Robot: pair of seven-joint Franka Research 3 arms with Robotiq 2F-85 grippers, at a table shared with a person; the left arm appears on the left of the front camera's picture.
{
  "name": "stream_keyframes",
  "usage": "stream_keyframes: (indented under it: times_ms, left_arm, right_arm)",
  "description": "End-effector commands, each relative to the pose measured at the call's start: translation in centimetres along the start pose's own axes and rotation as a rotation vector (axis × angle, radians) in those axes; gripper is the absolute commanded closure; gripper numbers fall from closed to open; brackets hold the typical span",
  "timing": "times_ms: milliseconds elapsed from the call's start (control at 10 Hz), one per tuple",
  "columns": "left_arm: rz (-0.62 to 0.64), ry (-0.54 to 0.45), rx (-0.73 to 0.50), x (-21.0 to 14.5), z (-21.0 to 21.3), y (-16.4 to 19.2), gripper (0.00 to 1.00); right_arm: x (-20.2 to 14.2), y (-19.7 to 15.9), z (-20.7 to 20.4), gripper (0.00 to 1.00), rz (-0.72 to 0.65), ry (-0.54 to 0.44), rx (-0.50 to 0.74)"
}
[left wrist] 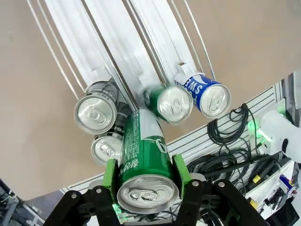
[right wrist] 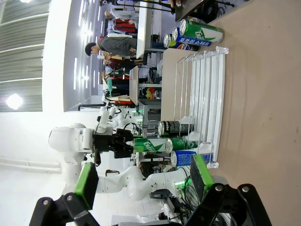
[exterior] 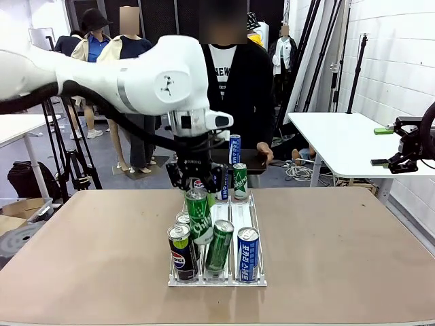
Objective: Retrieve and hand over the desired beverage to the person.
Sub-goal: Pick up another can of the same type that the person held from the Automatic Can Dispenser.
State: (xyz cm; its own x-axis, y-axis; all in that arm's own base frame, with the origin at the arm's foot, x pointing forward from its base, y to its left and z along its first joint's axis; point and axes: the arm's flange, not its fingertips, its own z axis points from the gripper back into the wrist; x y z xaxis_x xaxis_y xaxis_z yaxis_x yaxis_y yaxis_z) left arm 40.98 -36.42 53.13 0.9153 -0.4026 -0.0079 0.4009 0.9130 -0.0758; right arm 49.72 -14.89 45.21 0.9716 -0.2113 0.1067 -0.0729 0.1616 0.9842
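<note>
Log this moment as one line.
left gripper: shut on green can, lifted above rack | right gripper: open, empty | person: waiting

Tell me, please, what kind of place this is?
Probably a robotics lab or test room, not a shop. A white robot arm's left gripper holds a green can over a clear can rack, bare white work tables stand around, and tripods stand behind.

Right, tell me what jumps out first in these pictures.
The left hand grips a green can, lifted above the clear wire can rack at the table's middle. Around it the rack holds more cans, among them a blue can at the near end. Across the table stands the person in a black cardigan; the right hand hangs open, off to the side.
</note>
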Motion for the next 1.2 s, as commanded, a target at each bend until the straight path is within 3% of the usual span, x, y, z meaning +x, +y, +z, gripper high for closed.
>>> stream_keyframes:
  times_ms: [0, 300, 600, 1100]
  left_arm:
    - [-0.012, -0.031, 0.033, -1.0, 4.5, 0.4, 1.0]
    - [0.01, -0.1, 0.078, -3.6, 10.5, 0.3, 1.0]
    - [0.038, -0.107, 0.09, -4.2, 11.9, 1.8, 1.0]
    - [0.12, -0.119, 0.136, -1.5, 13.4, 9.6, 1.0]
  right_arm:
    - [-0.1, 0.0, -0.1, 0.0, 0.011, 0.005, 0.007]
    - [-0.1, 0.0, -0.1, 0.0, 0.011, 0.005, 0.007]
    - [-0.1, 0.0, -0.1, 0.0, 0.011, 0.005, 0.007]
    - [-0.1, 0.0, -0.1, 0.0, 0.011, 0.005, 0.007]
